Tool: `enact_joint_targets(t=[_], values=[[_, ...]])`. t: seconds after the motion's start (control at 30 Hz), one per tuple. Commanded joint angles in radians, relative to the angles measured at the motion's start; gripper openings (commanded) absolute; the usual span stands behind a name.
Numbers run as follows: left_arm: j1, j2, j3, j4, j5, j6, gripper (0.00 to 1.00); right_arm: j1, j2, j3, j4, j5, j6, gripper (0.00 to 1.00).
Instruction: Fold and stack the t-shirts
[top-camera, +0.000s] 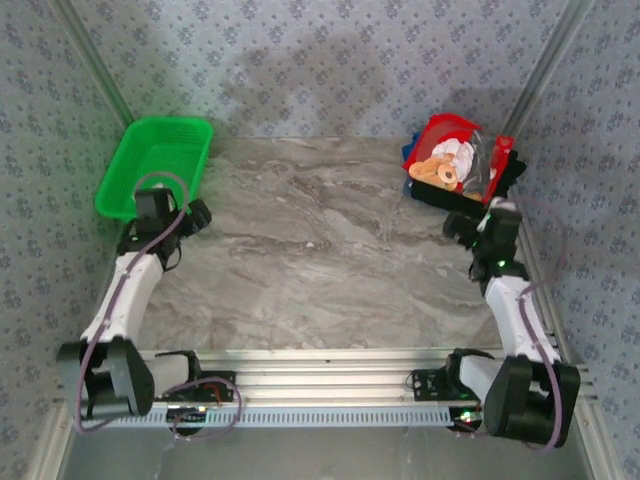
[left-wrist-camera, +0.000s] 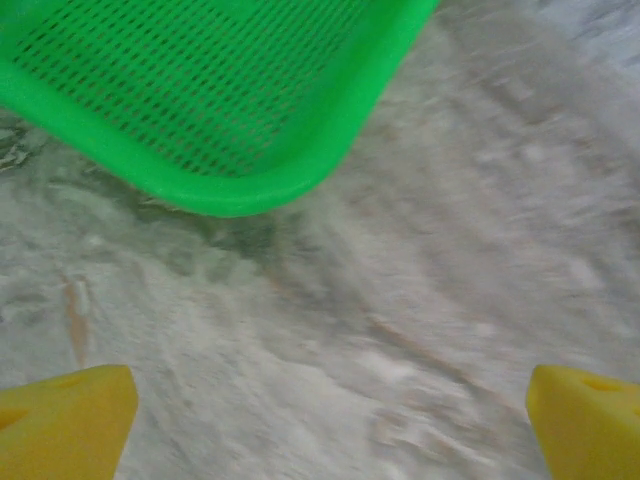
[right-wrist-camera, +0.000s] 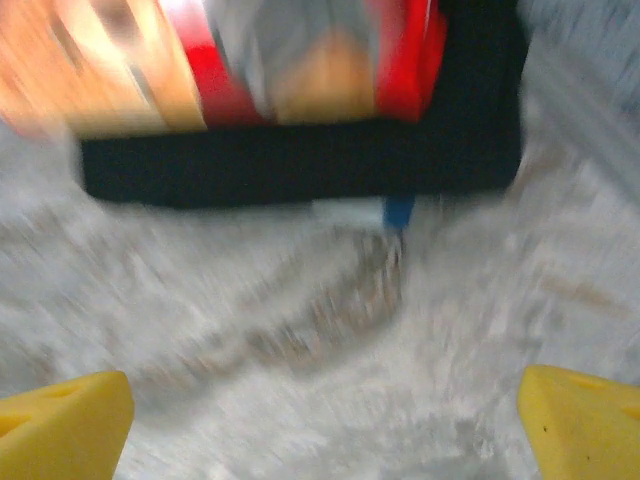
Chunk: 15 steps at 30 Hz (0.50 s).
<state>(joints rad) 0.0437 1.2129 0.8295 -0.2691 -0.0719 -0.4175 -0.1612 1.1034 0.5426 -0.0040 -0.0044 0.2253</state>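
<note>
The t-shirts lie stacked at the back right of the table. A red tee (top-camera: 455, 150) with a white-and-orange print lies on top, over a folded black tee (top-camera: 440, 195), with a blue edge (top-camera: 408, 165) at the left. In the right wrist view, the red tee (right-wrist-camera: 400, 60) rests on the black tee (right-wrist-camera: 300, 165), and a scrap of blue (right-wrist-camera: 399, 210) peeks out below. My right gripper (top-camera: 462, 226) (right-wrist-camera: 325, 420) stands open just in front of the stack, holding nothing. My left gripper (top-camera: 197, 213) (left-wrist-camera: 330, 420) is open over bare table beside the basket.
A green mesh basket (top-camera: 155, 160) (left-wrist-camera: 250, 180) sits at the back left, its near corner just ahead of the left fingers. Patterned walls close in the table on three sides. The marble tabletop (top-camera: 320, 250) stretches between the arms.
</note>
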Motion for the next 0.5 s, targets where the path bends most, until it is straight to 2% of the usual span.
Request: enact_joint_targets(t=[0.0, 0.07, 0.13, 0.2, 0.23, 0.3, 0.37, 0.4, 0.47], values=[[0.002, 0.041, -0.095, 0.342, -0.111, 0.161, 1.0, 0.013, 0.119, -0.126, 0.334, 0.018, -0.105, 1.0], [0.002, 0.083, -0.161, 0.499, -0.107, 0.22, 1.0, 0.027, 0.173, -0.114, 0.394, 0.035, -0.117, 1.0], [0.002, 0.155, -0.199, 0.603, -0.097, 0.269, 1.0, 0.048, 0.213, -0.151, 0.626, -0.004, -0.149, 1.0], [0.001, 0.219, -0.223, 0.686, -0.096, 0.311, 1.0, 0.081, 0.305, -0.09, 0.614, 0.047, -0.184, 1.0], [0.005, 0.237, -0.237, 0.706, -0.094, 0.302, 1.0, 0.086, 0.353, -0.109, 0.694, 0.041, -0.192, 1.0], [0.006, 0.28, -0.331, 0.912, -0.069, 0.314, 1.0, 0.127, 0.43, -0.173, 0.881, 0.076, -0.227, 1.0], [-0.013, 0.278, -0.346, 0.927, -0.034, 0.349, 0.99, 0.114, 0.41, -0.18, 0.849, 0.086, -0.206, 1.0], [-0.016, 0.295, -0.388, 1.009, 0.006, 0.368, 1.0, 0.106, 0.42, -0.197, 0.901, 0.063, -0.202, 1.0], [-0.015, 0.336, -0.439, 1.152, 0.025, 0.375, 1.0, 0.1, 0.412, -0.188, 0.874, 0.056, -0.199, 1.0]])
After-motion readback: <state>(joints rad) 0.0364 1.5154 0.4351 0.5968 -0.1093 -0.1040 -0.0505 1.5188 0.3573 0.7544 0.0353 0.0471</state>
